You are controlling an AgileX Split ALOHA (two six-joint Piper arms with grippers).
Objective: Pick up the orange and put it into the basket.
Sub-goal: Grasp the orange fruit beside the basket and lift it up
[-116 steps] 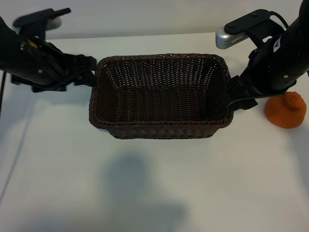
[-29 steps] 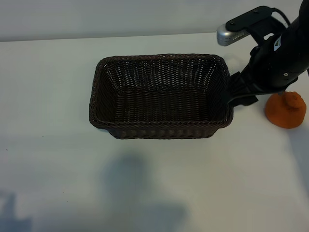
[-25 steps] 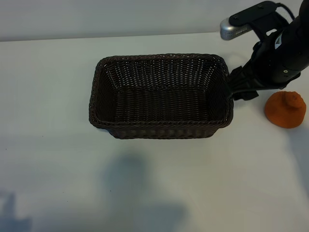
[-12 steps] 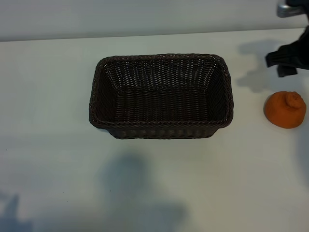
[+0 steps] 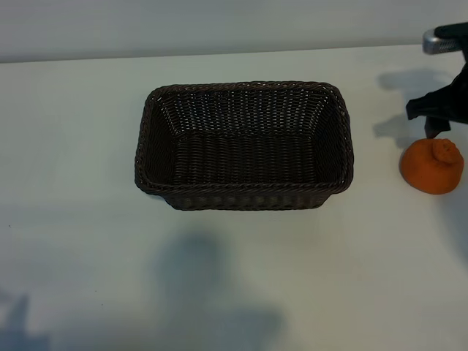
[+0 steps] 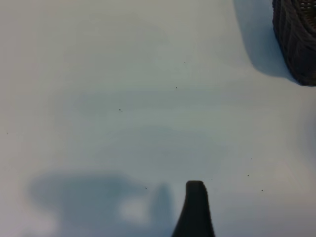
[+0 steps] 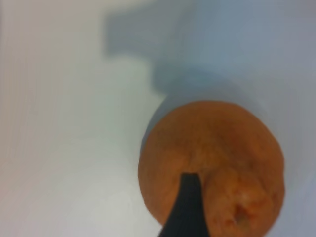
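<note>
The orange (image 5: 431, 167) lies on the white table to the right of the basket (image 5: 243, 192), knobby bump up, well apart from it. The dark brown wicker basket holds nothing. My right gripper (image 5: 437, 111) hovers at the exterior view's right edge, just behind the orange. In the right wrist view one dark finger (image 7: 186, 207) crosses in front of the orange (image 7: 217, 148), which fills the view close below; nothing is gripped. Of my left gripper only one dark finger (image 6: 195, 210) shows, over bare table, with a corner of the basket (image 6: 297, 42) farther off. That arm is outside the exterior view.
The white table (image 5: 234, 278) stretches wide in front of the basket and to its left. A wall edge (image 5: 219, 51) runs along the back. Arm shadows fall on the table near the front.
My right arm has pulled away from the basket's right rim to the far right, then dipped slightly toward the orange. The left arm, earlier at the basket's left, has left the exterior view.
</note>
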